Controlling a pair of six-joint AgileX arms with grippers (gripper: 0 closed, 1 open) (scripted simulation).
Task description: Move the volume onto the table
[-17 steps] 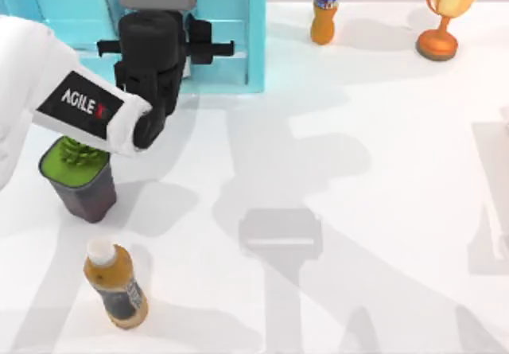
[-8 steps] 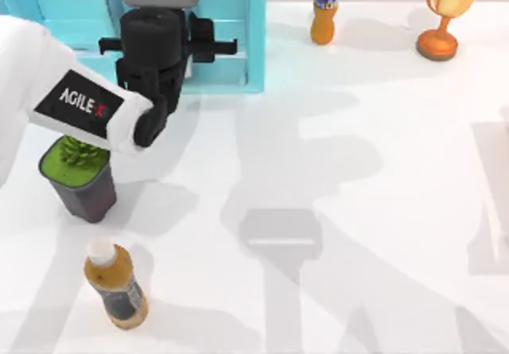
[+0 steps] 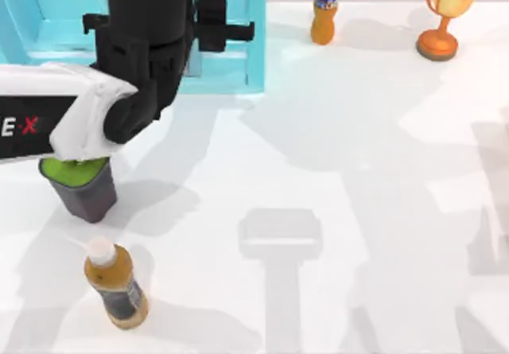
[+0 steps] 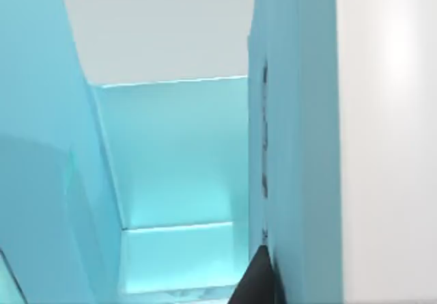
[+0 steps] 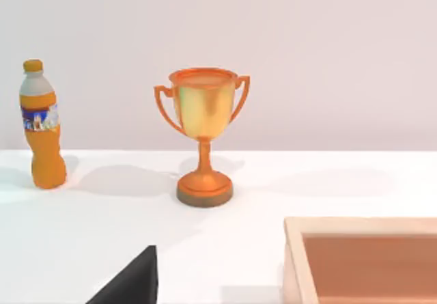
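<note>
**Left arm at the shelf, seen from above.** The left claw (image 3: 151,28) reaches into the light-blue shelf (image 3: 238,52), over its right-hand compartment. The wrist hides the claw from above, so one cannot tell from there whether it is open or closed.

In the left wrist view the book (image 4: 300,147) is between the claw's fingers, being lifted up out of the shelf. Its teal cover and white page edge are just beside a dark tip of the claw. The book is not yet on the tabletop (image 3: 358,171).

In front of the shelf stand a potted plant (image 3: 75,183) and, farther out, a brown bottle (image 3: 115,282). To the right of the shelf are an orange bottle (image 3: 324,8) and, beyond it, a trophy (image 3: 445,12).

The right claw (image 5: 133,280) is parked well apart from the shelf, facing the trophy beside a wooden box (image 5: 362,256). Its state cannot be told.
</note>
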